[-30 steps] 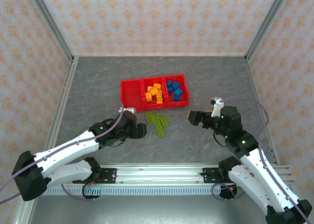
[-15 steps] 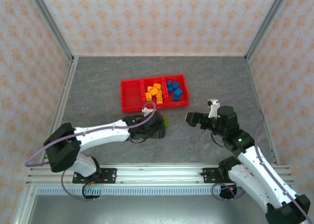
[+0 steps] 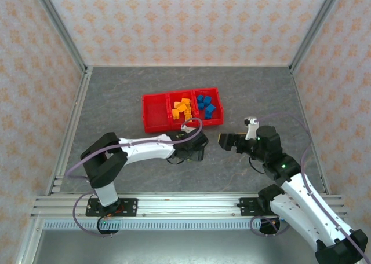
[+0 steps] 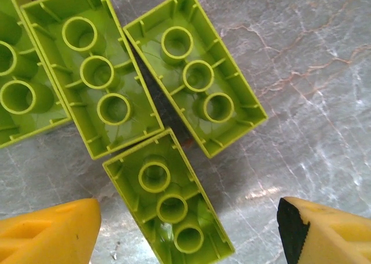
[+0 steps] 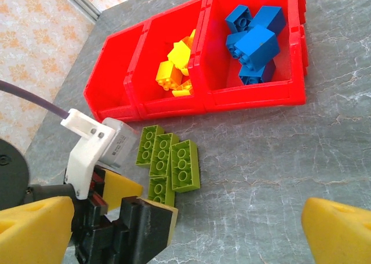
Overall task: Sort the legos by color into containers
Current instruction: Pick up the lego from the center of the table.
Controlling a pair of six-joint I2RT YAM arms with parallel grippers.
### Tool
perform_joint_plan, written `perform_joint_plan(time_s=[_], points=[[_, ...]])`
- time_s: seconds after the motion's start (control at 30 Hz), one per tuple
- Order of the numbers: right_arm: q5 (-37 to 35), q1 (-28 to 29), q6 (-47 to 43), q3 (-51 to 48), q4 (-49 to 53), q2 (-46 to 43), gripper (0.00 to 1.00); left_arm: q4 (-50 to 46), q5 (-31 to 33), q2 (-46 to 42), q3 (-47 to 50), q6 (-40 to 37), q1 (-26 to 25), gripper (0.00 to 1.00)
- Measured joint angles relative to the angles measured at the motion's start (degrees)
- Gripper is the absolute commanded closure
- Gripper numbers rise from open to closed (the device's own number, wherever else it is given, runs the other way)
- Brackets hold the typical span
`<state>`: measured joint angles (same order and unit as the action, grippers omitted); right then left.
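left pincer: (image 4: 188,232) fingers apart, nothing clamped, hanging right over the green pile on the surface (image 3: 116,102), just in front of the containers
green legos: (image 5: 168,160) four of them, hollow side up going by the wrist view, bunched and touching each other, near the tray's front wall, none in a bin yet
nearest brick: (image 4: 169,205) sits between the two yellow fingertips (image 4: 52,232), closer to the one at the left of the wrist view, touching neither as far as I can tell
long axis: diagonal in the wrist view, upper left to lower right, so it's skewed to the line the fingers close along; my guess is the wrist wants a bit of twist before squeezing or it'll just catch corners
containers: (image 3: 155,112) left bin bare, orange ones (image 3: 181,109) in the middle, blue ones (image 3: 205,106) on the right, so green looks headed for the left bin
right pincer: (image 3: 227,139) also wide apart, holding nothing, off to the right of the pile and clear of it
nearer arm: left, easily, it's directly above them
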<state>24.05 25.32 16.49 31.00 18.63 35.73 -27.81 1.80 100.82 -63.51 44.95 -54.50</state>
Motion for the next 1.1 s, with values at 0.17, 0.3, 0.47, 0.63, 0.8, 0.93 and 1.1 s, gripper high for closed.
perform_joint_plan(time_s=[0.17,0.3,0.47,0.63,0.8,0.93,1.1], points=[[0.02,0.98,0.0,-0.57,-0.66,0.0,0.0,-1.66,1.7,1.92,-1.81,0.0,0.0,0.22],[0.04,1.18,0.02,-0.81,-1.14,0.0,0.0,-2.8,2.32,4.7,-3.43,-0.15,0.0,0.27],[0.44,1.27,0.04,-0.96,-1.62,0.0,0.0,-3.48,2.99,6.58,-4.07,-0.76,0.0,0.33],[0.66,1.33,0.04,-1.42,-2.03,0.0,0.0,-4.39,4.42,6.58,-4.04,-1.88,0.0,0.45],[0.94,1.33,0.07,-1.79,-2.25,0.0,0.0,-3.67,5.79,5.4,-1.92,-1.95,-0.11,0.55],[1.07,1.33,0.07,-1.92,-2.45,0.0,0.0,-3.06,6.49,2.29,2.27,-1.42,-0.11,0.66],[1.51,1.33,0.26,-2.16,-3.06,0.0,0.0,-3.04,6.38,-0.2,5.01,-1.25,-0.11,0.77]])
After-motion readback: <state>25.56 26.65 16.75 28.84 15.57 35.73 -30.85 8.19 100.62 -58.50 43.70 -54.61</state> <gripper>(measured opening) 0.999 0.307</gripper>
